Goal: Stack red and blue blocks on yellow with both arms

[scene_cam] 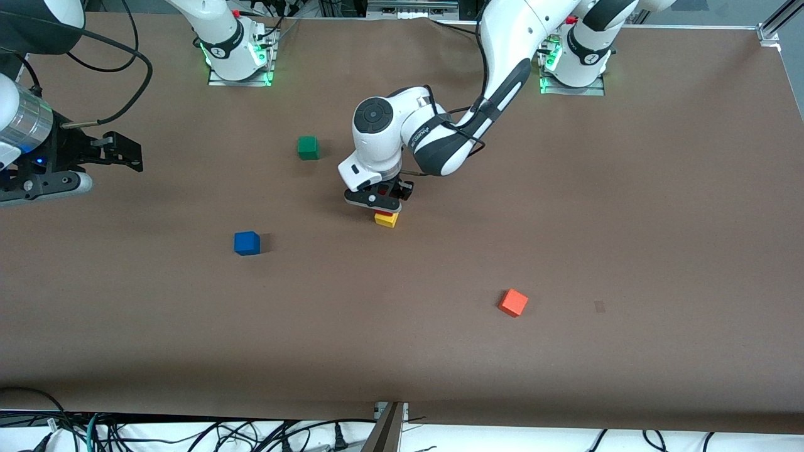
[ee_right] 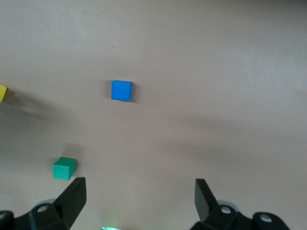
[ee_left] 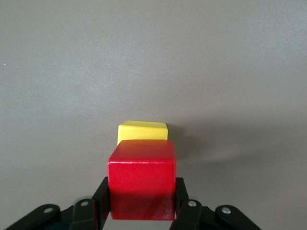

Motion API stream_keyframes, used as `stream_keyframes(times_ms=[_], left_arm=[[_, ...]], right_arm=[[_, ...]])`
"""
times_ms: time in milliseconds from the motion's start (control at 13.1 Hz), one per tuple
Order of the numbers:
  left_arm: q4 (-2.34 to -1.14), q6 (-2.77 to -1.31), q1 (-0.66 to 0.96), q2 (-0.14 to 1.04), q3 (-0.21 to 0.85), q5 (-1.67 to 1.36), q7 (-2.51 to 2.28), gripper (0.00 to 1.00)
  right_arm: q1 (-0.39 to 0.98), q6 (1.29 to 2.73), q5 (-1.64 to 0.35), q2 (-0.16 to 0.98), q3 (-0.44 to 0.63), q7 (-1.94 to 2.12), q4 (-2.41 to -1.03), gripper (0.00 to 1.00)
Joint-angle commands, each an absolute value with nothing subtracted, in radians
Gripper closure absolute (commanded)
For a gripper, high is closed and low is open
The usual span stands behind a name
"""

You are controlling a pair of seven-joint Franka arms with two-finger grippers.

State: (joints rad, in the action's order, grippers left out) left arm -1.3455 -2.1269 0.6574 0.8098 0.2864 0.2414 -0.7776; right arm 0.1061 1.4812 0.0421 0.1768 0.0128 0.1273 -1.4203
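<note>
My left gripper [scene_cam: 384, 207] is shut on the red block [ee_left: 141, 179], a finger [ee_left: 101, 201] pressed against each side. It holds the block directly over the yellow block [scene_cam: 387, 220] in the middle of the table. Part of the yellow block's [ee_left: 142, 130] top shows past the red one; whether the two touch I cannot tell. The blue block [scene_cam: 247, 243] lies alone on the table, toward the right arm's end and a little nearer the front camera than the yellow one. My right gripper [scene_cam: 122, 152] waits open and empty over the right arm's end of the table, with the blue block [ee_right: 121, 90] in its view.
A green cube [scene_cam: 308, 147] sits between the yellow block and the right arm's base. An orange-red cube [scene_cam: 513, 302] lies nearer the front camera, toward the left arm's end. The brown table [scene_cam: 565, 207] stretches wide around them.
</note>
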Motion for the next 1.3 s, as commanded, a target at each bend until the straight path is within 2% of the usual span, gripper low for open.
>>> stream_keyframes(times_ms=[0,77,613,1073,1226], left_arm=[[-1.281,-2.103,0.669,0.842,0.279,0.265,-0.793,0.78],[-1.267,-2.103,0.669,0.854,0.279,0.265,-0.796,0.73],[-1.258,-2.095,0.667,0.858,0.279,0.264,-0.796,0.70],[-1.258,-2.095,0.661,0.859,0.279,0.264,-0.793,0.69],[-1.259,-2.095,0.661,0.858,0.279,0.265,-0.793,0.69]], right_arm=[[0.103,1.460,0.034,0.186,0.008,0.164,-1.417,0.00],[0.104,1.445,0.032,0.187,0.006,0.164,-1.417,0.00],[0.097,1.511,-0.091,0.319,0.006,0.147,-1.420,0.00],[0.120,1.780,-0.086,0.334,0.003,0.147,-1.639,0.00],[0.121,1.842,-0.092,0.385,0.002,0.147,-1.644,0.00]])
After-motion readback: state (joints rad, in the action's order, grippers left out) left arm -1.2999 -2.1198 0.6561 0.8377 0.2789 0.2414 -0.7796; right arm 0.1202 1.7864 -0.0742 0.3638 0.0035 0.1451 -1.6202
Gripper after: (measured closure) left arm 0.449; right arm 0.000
